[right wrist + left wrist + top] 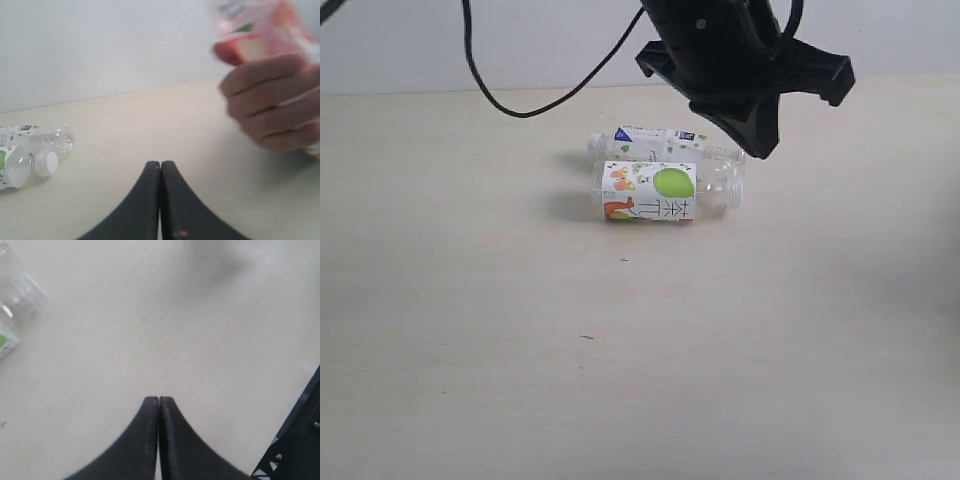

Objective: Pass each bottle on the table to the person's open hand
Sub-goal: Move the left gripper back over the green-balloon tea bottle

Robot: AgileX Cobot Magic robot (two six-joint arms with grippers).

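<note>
Two clear bottles lie side by side on the table (620, 380). The nearer bottle (660, 192) has a green fruit label, and the one behind it (655, 143) has small green leaves. A black arm (740, 60) hangs just above their right ends; it is my left arm. My left gripper (159, 399) is shut and empty over bare table, with a bottle neck (22, 292) off to one side. My right gripper (160, 163) is shut and empty. Beyond it a bare hand (270, 100) holds a blurred red-labelled bottle (255, 30). Both lying bottles (30, 160) sit farther off.
A black cable (520, 95) droops over the table's far edge in front of a pale wall (420, 40). A black truss-like structure (295, 445) shows at the corner of the left wrist view. Tiny dark specks (623, 260) dot the tabletop.
</note>
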